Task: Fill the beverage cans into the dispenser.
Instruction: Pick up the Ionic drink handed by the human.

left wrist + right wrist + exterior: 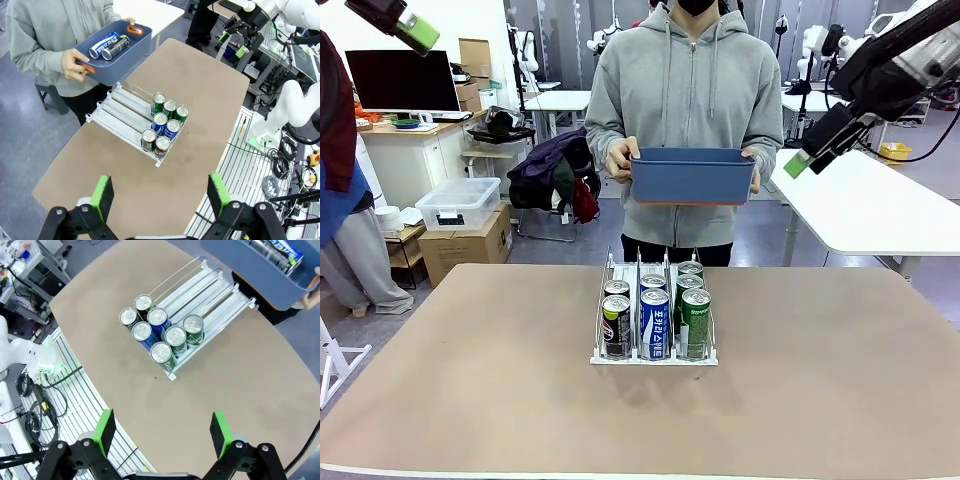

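The left pincer (pixel 160 194) is seen released, its green pads spread wide and empty, held high above the dispenser (pixel 121 113) and off to its left. The right pincer (pixel 161 430) is likewise opened wide with nothing gripped, raised above the dispenser and to its right. The dispenser is set on the middle of the counter (pixel 470 350), and seven cans are lined up at its near end. Two black cans (pixel 616 325) are counted in its left lane, two blue cans (pixel 655 322) in the middle lane and three green cans (pixel 695 320) in the right lane. The far halves of the lanes are seen bare. Beyond the dispenser's far end a blue bin (pixel 692 175) is held in both hands by a person, and a blue can (pixel 103 44) and a black can (pixel 116 46) are seen lying inside it.
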Available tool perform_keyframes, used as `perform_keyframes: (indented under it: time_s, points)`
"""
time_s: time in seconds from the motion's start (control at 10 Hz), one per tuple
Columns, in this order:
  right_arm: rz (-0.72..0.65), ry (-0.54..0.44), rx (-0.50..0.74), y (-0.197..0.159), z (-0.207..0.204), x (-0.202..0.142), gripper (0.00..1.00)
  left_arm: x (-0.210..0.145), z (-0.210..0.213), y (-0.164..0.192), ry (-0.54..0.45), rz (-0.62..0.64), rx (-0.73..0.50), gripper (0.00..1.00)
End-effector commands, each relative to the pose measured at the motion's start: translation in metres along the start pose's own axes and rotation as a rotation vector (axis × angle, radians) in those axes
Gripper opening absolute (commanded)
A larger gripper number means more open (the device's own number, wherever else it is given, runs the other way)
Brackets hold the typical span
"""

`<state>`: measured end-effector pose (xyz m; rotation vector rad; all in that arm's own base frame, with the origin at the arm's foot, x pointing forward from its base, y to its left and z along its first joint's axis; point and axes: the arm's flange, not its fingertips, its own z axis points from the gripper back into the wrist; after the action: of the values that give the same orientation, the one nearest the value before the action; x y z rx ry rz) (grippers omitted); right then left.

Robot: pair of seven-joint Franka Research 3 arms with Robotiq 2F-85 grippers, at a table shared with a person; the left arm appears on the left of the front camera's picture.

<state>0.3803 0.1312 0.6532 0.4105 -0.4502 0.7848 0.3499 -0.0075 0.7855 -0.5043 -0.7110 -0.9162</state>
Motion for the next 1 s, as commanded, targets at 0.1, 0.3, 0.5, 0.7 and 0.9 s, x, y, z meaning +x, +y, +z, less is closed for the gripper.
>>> perform_keyframes:
  time_s: [0.1, 0.3, 0.5, 0.7, 0.9]
  points:
    - [0.075, -0.037, -0.059, -0.006, 0.041, -0.001, 1.0, -0.002, 0.0, 0.0, 0.005, -0.004, -0.003, 1.0]
    - [0.097, -0.039, -0.114, 0.002, 0.067, 0.011, 1.0, -0.002, 0.0, 0.0, 0.005, -0.004, -0.003, 1.0]
    - [0.099, -0.05, -0.139, 0.006, 0.08, 0.022, 1.0, -0.002, 0.0, 0.0, 0.005, -0.004, -0.003, 1.0]
    - [0.122, -0.066, -0.143, 0.005, 0.094, 0.03, 1.0, -0.002, 0.0, 0.0, 0.005, -0.004, -0.003, 1.0]
    - [0.116, -0.106, -0.132, 0.008, 0.108, 0.032, 1.0, -0.002, 0.0, 0.0, 0.005, -0.004, -0.003, 1.0]
